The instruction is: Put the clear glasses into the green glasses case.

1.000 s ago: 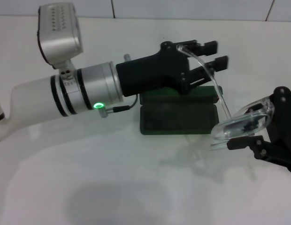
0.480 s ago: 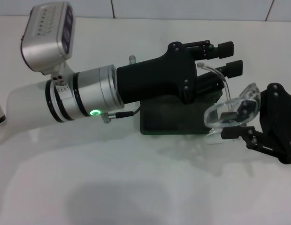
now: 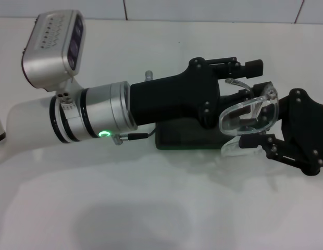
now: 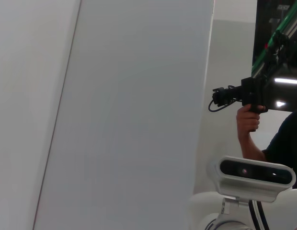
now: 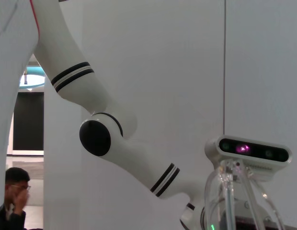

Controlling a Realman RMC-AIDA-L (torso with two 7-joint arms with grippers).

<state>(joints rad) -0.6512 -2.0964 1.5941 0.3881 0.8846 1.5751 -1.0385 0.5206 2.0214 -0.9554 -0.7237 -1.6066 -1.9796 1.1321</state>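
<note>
Above a white tabletop (image 3: 151,208), both arms met over the green glasses case (image 3: 187,139), which lay open and largely hidden beneath the left arm. The right end effector (image 3: 258,136), reaching in from the right, pinched the clear glasses (image 3: 248,115) at the front frame, holding them in the air at the case's right end. The left end effector (image 3: 250,75) had its fingers spread around one thin clear temple arm, not visibly clamping it.
</note>
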